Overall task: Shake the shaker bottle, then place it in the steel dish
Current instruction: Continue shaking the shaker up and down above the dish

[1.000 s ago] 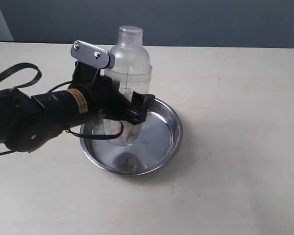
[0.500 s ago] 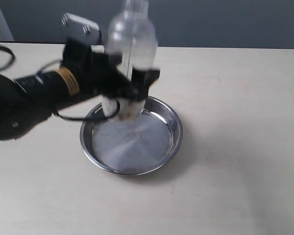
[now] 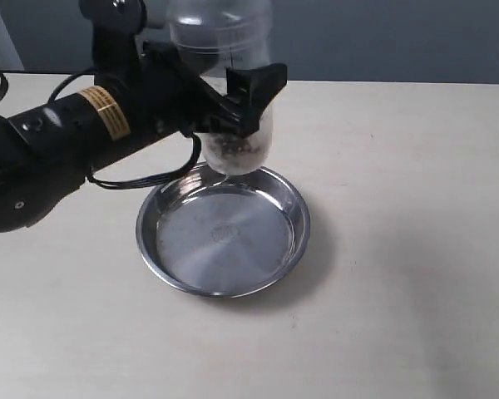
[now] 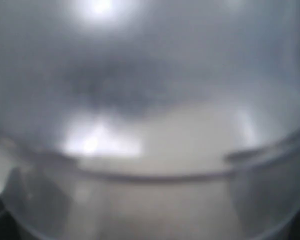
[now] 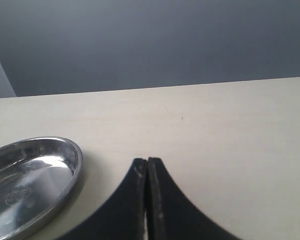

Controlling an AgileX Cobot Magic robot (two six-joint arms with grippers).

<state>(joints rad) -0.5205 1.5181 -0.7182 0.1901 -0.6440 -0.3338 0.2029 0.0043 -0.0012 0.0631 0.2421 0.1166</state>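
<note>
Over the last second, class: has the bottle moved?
Yes. The bottle has risen: a second ago its base sat low in the dish, and now it hangs clear above the dish's far rim.

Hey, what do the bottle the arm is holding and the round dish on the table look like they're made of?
The bottle looks like clear, slightly cloudy plastic: its wall is see-through, though glass can't be ruled out. The dish looks like polished stainless steel: silvery, with mirror-like reflections and a bright rim.
</note>
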